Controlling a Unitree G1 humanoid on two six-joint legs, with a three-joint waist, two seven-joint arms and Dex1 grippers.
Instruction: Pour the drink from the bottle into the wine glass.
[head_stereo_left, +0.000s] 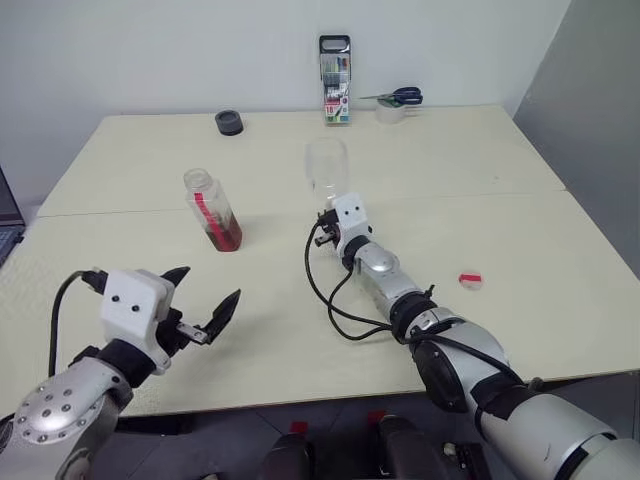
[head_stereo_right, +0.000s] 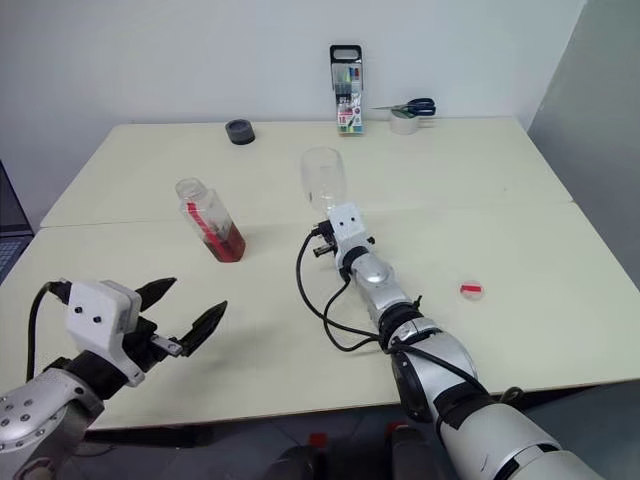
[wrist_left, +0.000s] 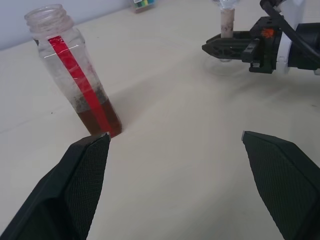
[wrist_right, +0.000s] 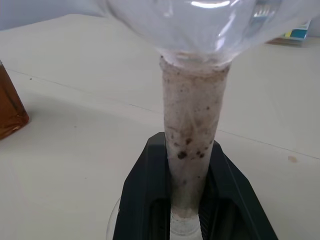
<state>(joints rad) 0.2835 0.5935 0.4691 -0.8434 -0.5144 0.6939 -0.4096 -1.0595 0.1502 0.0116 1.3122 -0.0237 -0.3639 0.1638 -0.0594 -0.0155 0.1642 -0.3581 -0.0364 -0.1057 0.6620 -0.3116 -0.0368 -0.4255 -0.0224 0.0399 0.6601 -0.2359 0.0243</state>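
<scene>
Centre frame, the right gripper (wrist_right: 192, 200) is clamped tight on the stem of the clear stemmed wine glass (head_stereo_left: 326, 166), which stands upright on the cream table (head_stereo_left: 520, 260). Left of centre, the small clear squarish plastic bottle (head_stereo_left: 211, 208) stands uncapped, amber-brown drink (head_stereo_left: 226, 236) low inside. Lower left, the left gripper (head_stereo_left: 205, 302) hangs wide open, holding nothing.

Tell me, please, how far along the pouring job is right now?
Done: the bottle is uncapped; its cap lies on the table. In hand: the right gripper clamps the wine glass by its stem. Left: the open left gripper must take the bottle and pour the drink.
</scene>
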